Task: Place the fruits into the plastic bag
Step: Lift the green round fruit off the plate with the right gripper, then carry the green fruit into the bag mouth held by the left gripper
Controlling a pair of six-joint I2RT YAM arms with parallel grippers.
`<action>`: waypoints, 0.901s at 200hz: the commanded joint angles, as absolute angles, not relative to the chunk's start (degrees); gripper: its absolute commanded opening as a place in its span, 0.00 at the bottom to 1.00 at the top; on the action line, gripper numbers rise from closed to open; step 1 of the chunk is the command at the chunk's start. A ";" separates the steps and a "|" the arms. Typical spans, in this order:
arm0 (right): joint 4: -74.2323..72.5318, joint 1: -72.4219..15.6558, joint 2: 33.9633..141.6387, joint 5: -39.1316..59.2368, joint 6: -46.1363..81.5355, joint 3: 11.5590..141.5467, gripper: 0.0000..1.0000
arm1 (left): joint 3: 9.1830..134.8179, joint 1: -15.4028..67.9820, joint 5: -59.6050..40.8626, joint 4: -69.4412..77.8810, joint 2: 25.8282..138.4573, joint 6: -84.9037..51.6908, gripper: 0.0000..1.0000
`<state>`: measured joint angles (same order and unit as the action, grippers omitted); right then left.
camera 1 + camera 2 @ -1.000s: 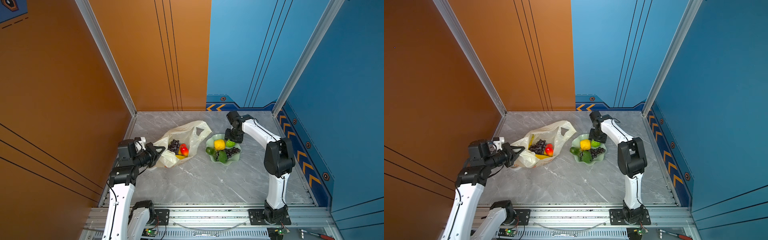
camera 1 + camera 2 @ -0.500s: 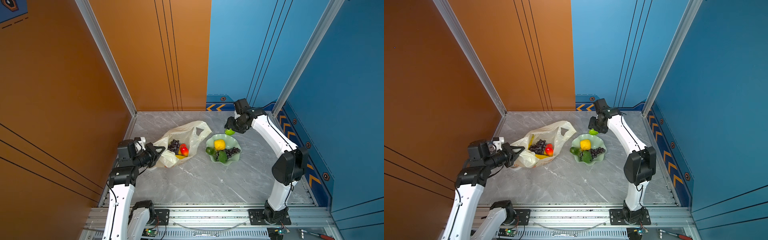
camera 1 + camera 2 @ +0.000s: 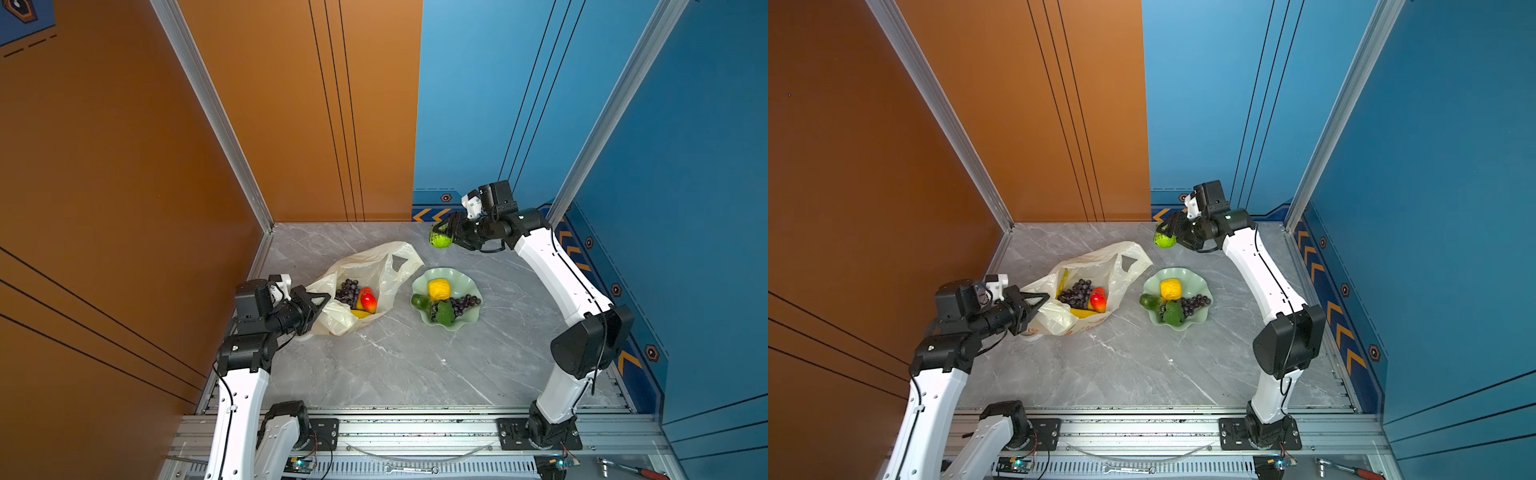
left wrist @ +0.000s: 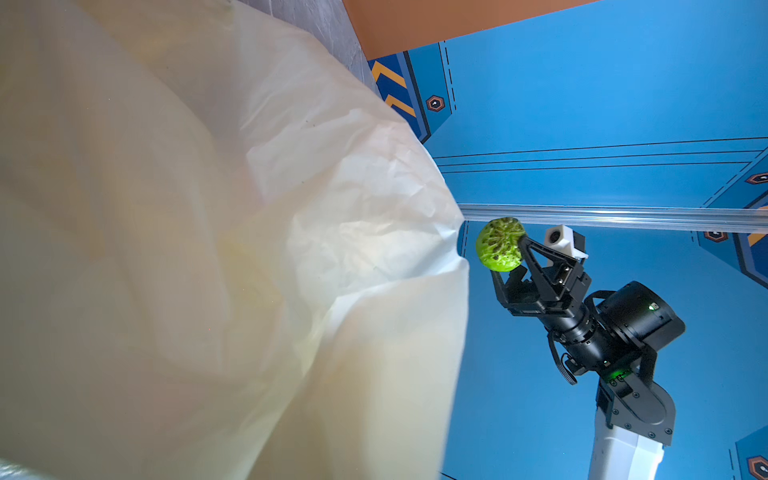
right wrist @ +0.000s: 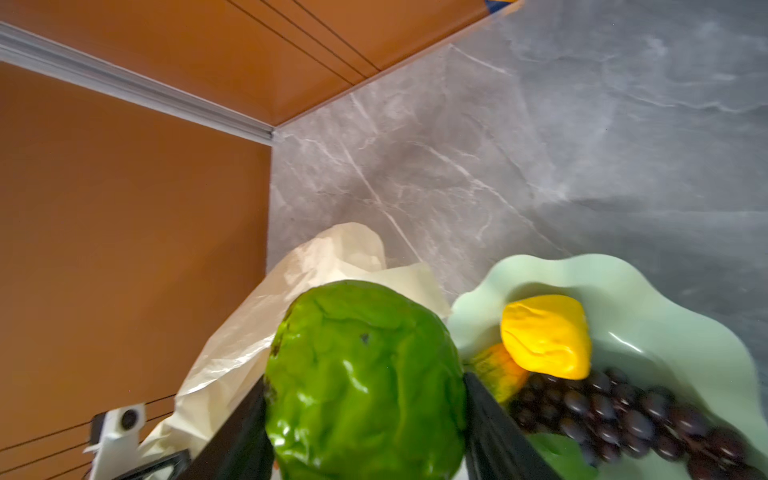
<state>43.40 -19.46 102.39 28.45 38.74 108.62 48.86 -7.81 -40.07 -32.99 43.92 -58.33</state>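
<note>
Grey tabletop (image 3: 415, 365) (marble-veined) meets orange wall (image 3: 291, 104), blue wall (image 3: 478, 104).

Right arm (image 3: 552, 268) aloft (left jaws closed)

Top views: high, looking down over whole grey marbled worktop (image 3: 395, 365); wrist views close (both catch crinkly cream plastic bag (image 4: 208, 249)).
</note>
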 commanded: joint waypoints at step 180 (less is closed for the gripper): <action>27.20 -35.76 105.25 43.09 41.68 107.65 0.61 | 48.08 -6.79 -38.85 -30.33 44.31 -58.87 0.00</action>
